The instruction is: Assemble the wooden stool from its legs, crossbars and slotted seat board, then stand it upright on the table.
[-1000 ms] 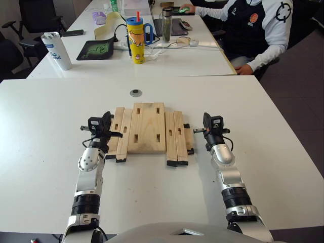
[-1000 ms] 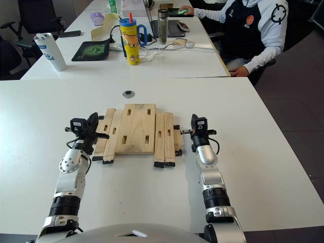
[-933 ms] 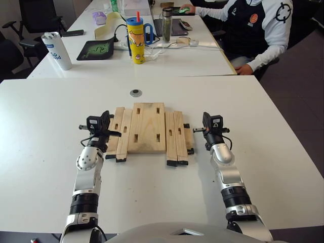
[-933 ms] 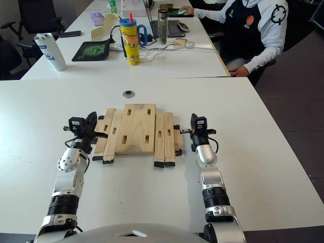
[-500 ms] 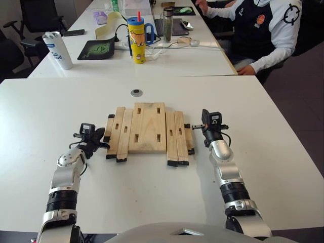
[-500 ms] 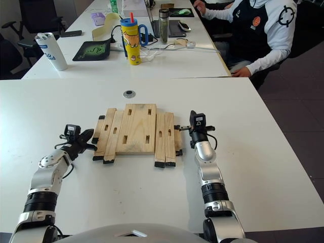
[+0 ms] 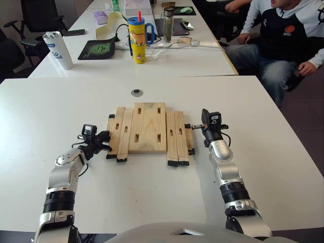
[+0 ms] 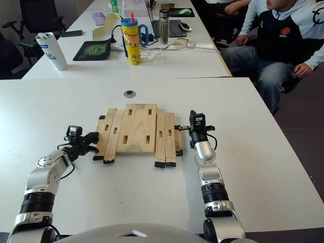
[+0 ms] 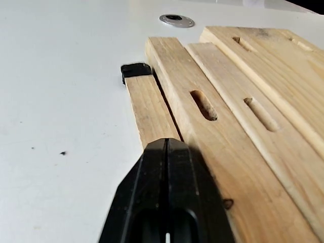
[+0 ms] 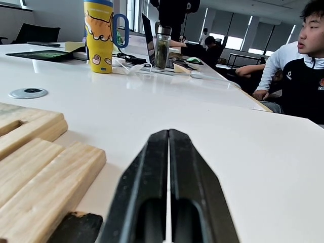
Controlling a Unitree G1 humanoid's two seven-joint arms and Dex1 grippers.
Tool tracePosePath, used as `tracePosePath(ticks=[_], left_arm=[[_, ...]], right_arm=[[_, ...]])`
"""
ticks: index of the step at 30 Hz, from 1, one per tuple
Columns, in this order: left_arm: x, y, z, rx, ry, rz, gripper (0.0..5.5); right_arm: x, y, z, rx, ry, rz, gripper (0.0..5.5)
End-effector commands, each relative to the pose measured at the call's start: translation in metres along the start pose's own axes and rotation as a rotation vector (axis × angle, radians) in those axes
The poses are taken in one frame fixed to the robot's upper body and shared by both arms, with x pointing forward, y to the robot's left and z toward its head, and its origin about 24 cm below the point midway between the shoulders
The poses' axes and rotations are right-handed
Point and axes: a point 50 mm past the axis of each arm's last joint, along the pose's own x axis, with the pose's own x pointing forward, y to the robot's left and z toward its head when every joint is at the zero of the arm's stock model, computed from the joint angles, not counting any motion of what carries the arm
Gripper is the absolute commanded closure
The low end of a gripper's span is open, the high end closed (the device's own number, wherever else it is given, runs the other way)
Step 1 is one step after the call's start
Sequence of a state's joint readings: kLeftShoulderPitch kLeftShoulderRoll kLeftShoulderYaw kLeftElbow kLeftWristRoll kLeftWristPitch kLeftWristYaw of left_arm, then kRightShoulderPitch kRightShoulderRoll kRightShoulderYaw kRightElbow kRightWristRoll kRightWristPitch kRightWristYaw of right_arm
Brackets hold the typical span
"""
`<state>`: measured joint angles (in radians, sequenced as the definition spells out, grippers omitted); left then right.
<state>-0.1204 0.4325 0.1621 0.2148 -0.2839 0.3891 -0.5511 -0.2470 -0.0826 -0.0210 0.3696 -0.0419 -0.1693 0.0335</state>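
Note:
The slotted seat board (image 7: 148,126) lies flat mid-table. Two slotted legs (image 7: 121,132) and a thin crossbar (image 9: 149,109) with a black end cap lie along its left side. More legs (image 7: 176,137) and a crossbar (image 7: 190,139) lie along its right side. My left gripper (image 7: 103,142) is shut, and its tip (image 9: 167,144) rests low at the near end of the thin left crossbar. My right gripper (image 7: 206,116) is also shut with nothing held. It hovers just right of the rightmost pieces (image 10: 45,177), pointing (image 10: 168,134) toward the far desk.
A round cable grommet (image 7: 136,92) sits behind the boards. The far desk holds a yellow cup (image 7: 135,40), a white tumbler (image 7: 56,49), a dark bottle (image 7: 167,23) and a mouse pad (image 7: 98,49). A person sits at the far right. White tabletop spreads around the boards.
My left arm swung out left and lower, away from the left legs, then edged back toward the thin crossbar's near end. The right gripper crept slightly forward and stays shut.

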Motion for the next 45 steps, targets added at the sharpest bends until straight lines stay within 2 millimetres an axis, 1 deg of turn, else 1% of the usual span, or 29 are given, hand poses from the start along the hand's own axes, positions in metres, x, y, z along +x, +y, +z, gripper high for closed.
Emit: tracePosePath(ticks=[1, 3, 8, 14, 15, 19, 21, 22, 24, 26, 31, 35, 42, 45], left_arm=[[-0.006, 0.000, -0.019, -0.021, 0.117, -0.008, 5.49], [-0.007, 0.003, -0.020, 0.009, 0.131, 0.014, 5.49], [-0.010, 0.022, -0.013, 0.096, 0.124, 0.113, 5.49], [-0.010, 0.032, -0.006, 0.135, 0.099, 0.135, 5.49], [-0.009, 0.032, -0.002, 0.143, 0.075, 0.135, 5.49], [-0.007, 0.027, 0.025, 0.126, -0.090, 0.126, 5.49], [-0.007, 0.026, 0.029, 0.118, -0.105, 0.126, 5.49], [-0.007, 0.026, 0.029, 0.118, -0.104, 0.127, 5.29], [-0.008, 0.026, 0.028, 0.116, -0.096, 0.131, 5.11], [-0.009, 0.025, 0.023, 0.094, -0.072, 0.132, 4.83], [-0.009, 0.017, 0.010, 0.045, -0.028, 0.103, 4.13], [-0.009, 0.009, 0.007, -0.006, -0.023, 0.080, 3.47], [-0.005, 0.003, 0.002, -0.004, 0.015, 0.070, 3.47], [-0.004, 0.003, -0.005, 0.013, 0.054, 0.078, 3.47]], right_arm=[[-0.001, 0.001, -0.002, -0.014, 0.007, 0.013, 5.50], [-0.001, 0.001, -0.002, -0.014, 0.008, 0.014, 5.50], [0.000, 0.001, -0.002, -0.018, 0.008, 0.017, 5.50], [0.000, 0.001, -0.002, -0.021, 0.010, 0.017, 5.50], [0.000, 0.001, -0.002, -0.021, 0.010, 0.018, 5.50], [0.000, 0.001, -0.002, -0.023, 0.008, 0.020, 5.50], [0.000, 0.001, -0.003, -0.025, 0.008, 0.021, 5.50], [-0.001, 0.001, -0.003, -0.026, 0.009, 0.021, 5.50], [-0.001, 0.001, -0.003, -0.027, 0.008, 0.022, 5.50], [-0.001, 0.001, -0.003, -0.029, 0.007, 0.023, 5.50], [-0.001, 0.000, -0.003, -0.035, 0.005, 0.025, 5.50], [0.000, 0.001, -0.003, -0.043, 0.002, 0.031, 5.50], [-0.001, 0.001, -0.003, -0.051, -0.001, 0.028, 5.50], [0.000, 0.002, -0.002, -0.050, -0.003, 0.029, 5.50]])
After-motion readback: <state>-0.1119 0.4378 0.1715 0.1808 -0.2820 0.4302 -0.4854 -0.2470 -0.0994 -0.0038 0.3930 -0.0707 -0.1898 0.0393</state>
